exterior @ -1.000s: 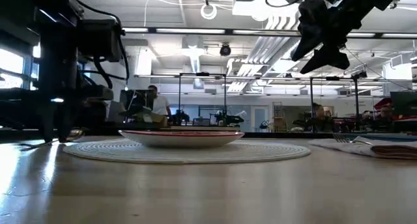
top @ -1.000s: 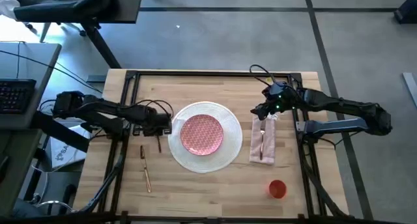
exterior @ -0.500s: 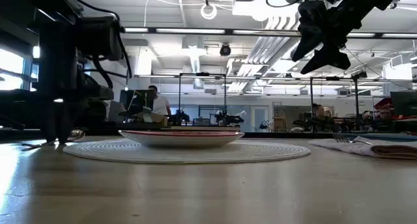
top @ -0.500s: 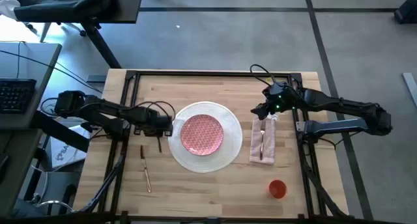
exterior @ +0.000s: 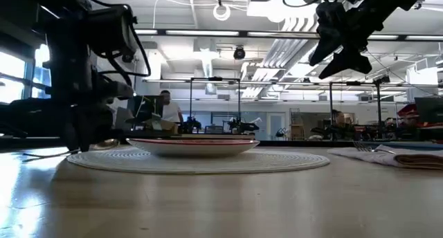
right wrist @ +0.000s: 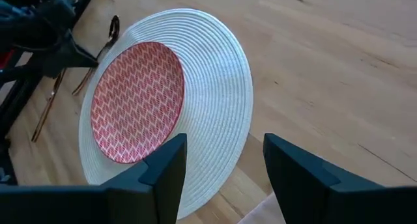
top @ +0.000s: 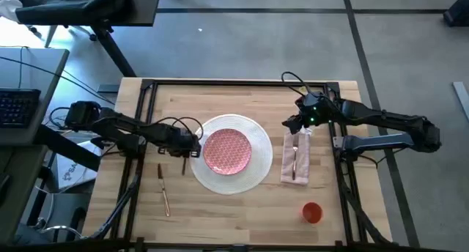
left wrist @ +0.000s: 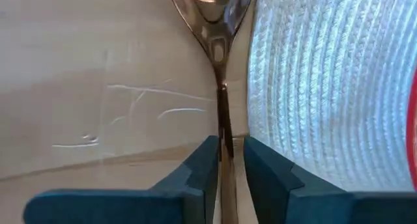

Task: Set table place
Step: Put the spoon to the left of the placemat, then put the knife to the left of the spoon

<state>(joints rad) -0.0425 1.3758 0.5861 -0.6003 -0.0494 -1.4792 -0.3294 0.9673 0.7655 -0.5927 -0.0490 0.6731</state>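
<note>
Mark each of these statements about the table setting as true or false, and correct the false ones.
1. The left gripper is shut on a gold spoon beside the large white round plate. True.
2. The orange cup stands on the pink patterned plate. False: it stands on the bare table, near the front right corner, apart from both plates.
3. The right gripper is open and holds nothing. True.
4. The pink napkin lies left of the plates. False: it lies to their right, with a fork on it.
5. No cutlery lies loose on the table. False: a gold knife lies left of the white plate.
</note>
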